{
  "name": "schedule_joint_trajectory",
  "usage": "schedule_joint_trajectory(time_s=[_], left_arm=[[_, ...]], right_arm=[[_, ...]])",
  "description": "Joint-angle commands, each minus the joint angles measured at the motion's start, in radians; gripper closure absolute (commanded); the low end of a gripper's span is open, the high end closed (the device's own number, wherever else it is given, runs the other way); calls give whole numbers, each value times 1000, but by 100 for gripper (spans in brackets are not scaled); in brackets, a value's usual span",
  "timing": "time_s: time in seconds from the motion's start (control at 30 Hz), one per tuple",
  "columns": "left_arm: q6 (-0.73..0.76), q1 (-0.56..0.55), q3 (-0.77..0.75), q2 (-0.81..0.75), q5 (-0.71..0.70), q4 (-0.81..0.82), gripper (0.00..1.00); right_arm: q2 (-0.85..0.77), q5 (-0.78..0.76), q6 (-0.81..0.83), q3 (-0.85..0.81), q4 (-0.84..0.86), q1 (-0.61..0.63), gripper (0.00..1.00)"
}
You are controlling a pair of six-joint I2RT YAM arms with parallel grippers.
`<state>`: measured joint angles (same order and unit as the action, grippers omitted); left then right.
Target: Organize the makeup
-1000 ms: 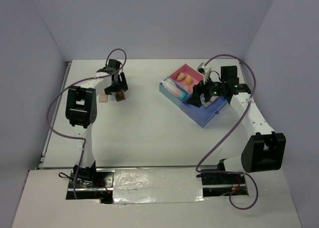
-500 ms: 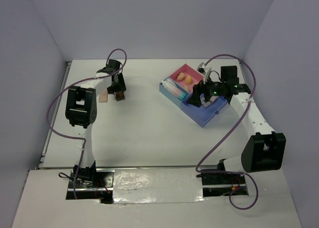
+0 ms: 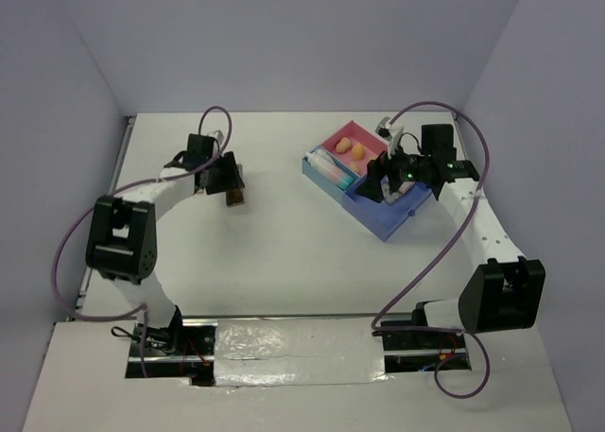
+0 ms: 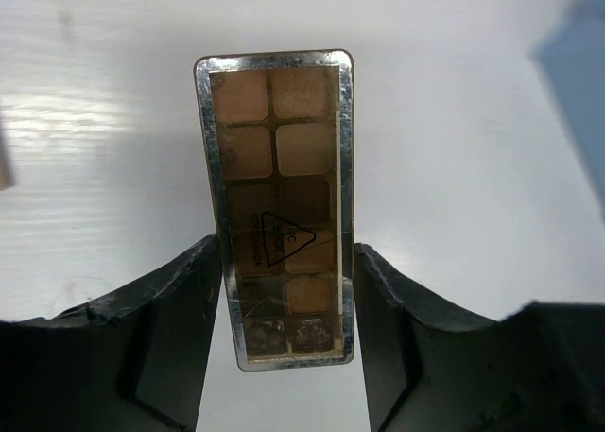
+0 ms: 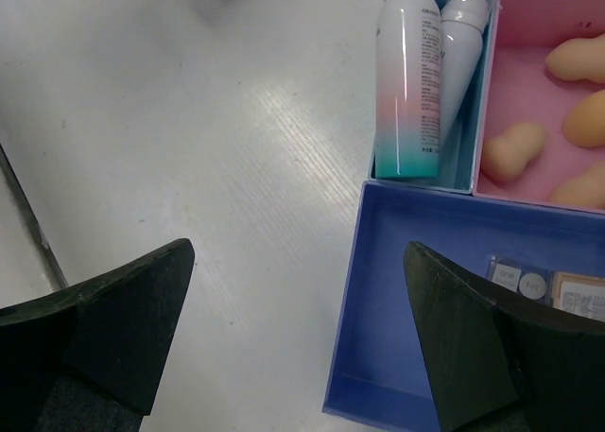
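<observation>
My left gripper (image 3: 230, 180) is shut on a brown multi-pan palette (image 3: 235, 198), left of the table's middle. In the left wrist view the palette (image 4: 282, 200) sits lengthwise between both fingers (image 4: 180, 309). My right gripper (image 3: 383, 188) is open and empty above the pink-and-blue tray (image 3: 378, 226). The right wrist view shows a teal-based tube (image 5: 408, 82) and a white bottle (image 5: 458, 44) in the teal slot. Tan sponges (image 5: 515, 153) lie in the pink compartment. Small palettes (image 5: 522, 279) lie in the blue compartment (image 5: 406, 356), beside the right finger.
A tan sliver (image 4: 5, 158) shows at the left edge of the left wrist view. The tray stands at the back right, with its near-left corner below my right gripper. Lilac walls enclose the table on three sides.
My left arm has swung its elbow down and to the left. Its gripper moved slightly right with the brown palette. The peach palette on the table no longer shows. The right gripper has barely moved.
</observation>
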<state>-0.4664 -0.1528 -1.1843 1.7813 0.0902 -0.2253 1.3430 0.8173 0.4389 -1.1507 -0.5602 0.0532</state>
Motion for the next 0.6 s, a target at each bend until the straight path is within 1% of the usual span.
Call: schedule_joint_trajectory(time_s=[0.0, 0.03, 0.1, 0.13, 0.17, 0.2, 0.23, 0.27, 0.3, 0.33, 0.37, 0.4, 0.43, 0.5, 0.57], left_arm=[[-3, -43, 139, -191, 258, 248, 100], [-15, -57, 170, -219, 328, 326, 100], [-69, -112, 240, -276, 400, 433, 100], [-84, -140, 255, -287, 401, 464, 100], [-113, -201, 265, -292, 433, 489, 100], [-130, -233, 265, -290, 436, 510, 100], [-144, -267, 264, -286, 440, 536, 100], [-159, -331, 252, -267, 445, 593, 100], [-188, -359, 241, -254, 447, 615, 100], [-202, -387, 226, -237, 451, 639, 100], [-222, -434, 186, -196, 460, 679, 100], [-230, -458, 161, -174, 459, 691, 100], [-235, -496, 134, -125, 460, 699, 100], [-248, -528, 51, -71, 464, 730, 100], [-267, -562, -41, 24, 468, 741, 100]], right_arm=[[-57, -24, 6, -9, 49, -13, 0], [-61, -24, 3, -14, 52, -16, 0], [-71, -29, -8, -23, 62, -30, 0], [-76, -32, -12, -24, 69, -33, 1], [-84, -44, -28, -24, 81, -38, 2], [-94, -52, -37, -23, 110, -44, 3], [-100, -55, -46, -24, 118, -46, 9], [-102, -55, -52, -32, 120, -74, 15], [-97, -55, -74, -55, 115, -82, 37], [-96, -52, -89, -64, 117, -102, 54], [-94, -58, -109, -72, 124, -113, 67], [-97, -61, -146, -73, 143, -124, 79], [-100, -61, -160, -75, 151, -144, 81], [-105, -67, -187, -81, 158, -157, 81], [-110, -66, -200, -80, 163, -174, 81]])
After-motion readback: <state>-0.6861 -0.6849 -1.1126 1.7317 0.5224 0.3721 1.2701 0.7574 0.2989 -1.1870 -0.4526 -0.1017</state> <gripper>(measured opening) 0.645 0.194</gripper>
